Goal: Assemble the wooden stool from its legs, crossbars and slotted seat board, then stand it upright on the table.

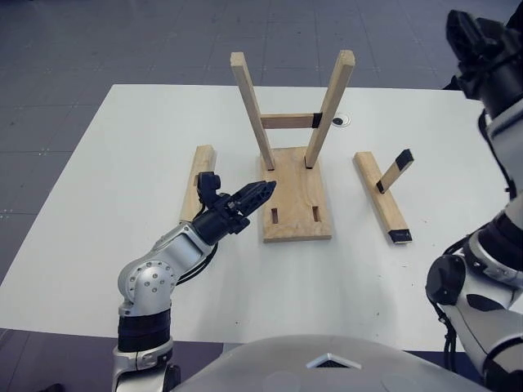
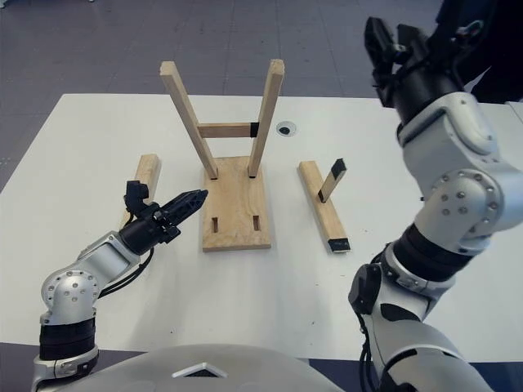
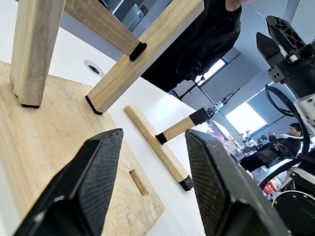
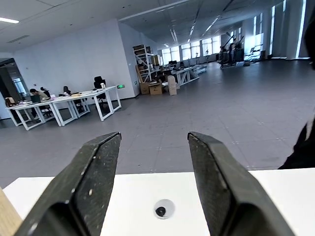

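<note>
On a white surface [image 1: 114, 163], the slotted seat board [image 1: 295, 189] is laid flat, with one leg pair [image 1: 252, 106], joined by a crossbar [image 1: 286, 121], stood in its far slots. The near slots [image 1: 274, 215] are unfilled; about half is judged done. A loose leg [image 1: 201, 167] lies left of the board, a leg with crossbar [image 1: 391, 216] right, the first partly hidden by the left arm, the second unobstructed. The left tool [image 1: 263, 190], parted and empty, is held by the board's left edge; the right tool [image 2: 391, 37], likewise, is raised high.

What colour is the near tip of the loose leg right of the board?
Black, on the pale wooden leg; clearest in left eye view.
</note>
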